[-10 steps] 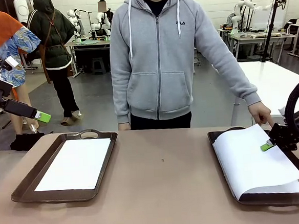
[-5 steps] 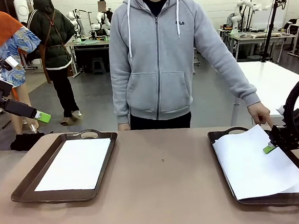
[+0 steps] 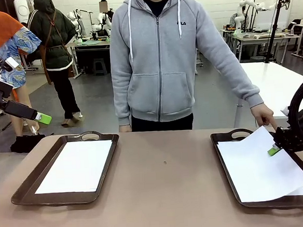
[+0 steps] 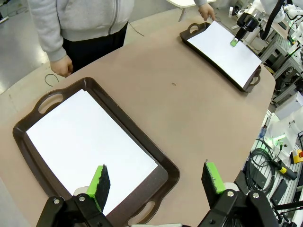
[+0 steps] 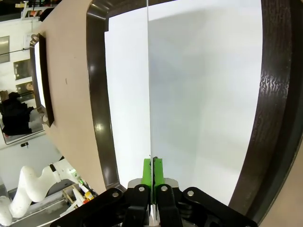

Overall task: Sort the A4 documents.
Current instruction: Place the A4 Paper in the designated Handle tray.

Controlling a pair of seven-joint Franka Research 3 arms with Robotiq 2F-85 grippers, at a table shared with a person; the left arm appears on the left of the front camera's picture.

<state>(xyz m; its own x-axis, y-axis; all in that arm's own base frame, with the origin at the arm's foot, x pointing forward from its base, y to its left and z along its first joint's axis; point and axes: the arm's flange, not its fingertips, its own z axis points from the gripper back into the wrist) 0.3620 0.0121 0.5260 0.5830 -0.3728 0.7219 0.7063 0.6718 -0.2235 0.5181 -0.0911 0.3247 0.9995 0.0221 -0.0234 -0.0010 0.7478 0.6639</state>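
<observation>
The top A4 document point(image 3: 259, 171) is pinched at its far right edge by my right gripper point(image 3: 272, 149), which is shut on it. The sheet hangs tilted over the right dark brown tray point(image 3: 225, 165). A second A4 document point(image 3: 301, 191) peeks out beneath it. In the right wrist view the held sheet point(image 5: 148, 94) runs edge-on between the green pads point(image 5: 152, 172), with the lower sheet point(image 5: 203, 94) flat in the tray point(image 5: 97, 118). My left gripper point(image 3: 41, 119) point(image 4: 156, 182) hovers open above the left tray point(image 3: 22, 192), which holds one A4 document point(image 3: 74, 165) point(image 4: 90, 146).
A person in a grey hoodie stands at the far edge. One hand point(image 3: 266, 117) points down at the right tray's far right corner, close to my right gripper. The bare brown tabletop point(image 3: 167, 185) lies between the two trays.
The held sheet has swung slightly rightward, so its left edge now lies inside the tray's rim. My right gripper has barely shifted. The left arm is still.
</observation>
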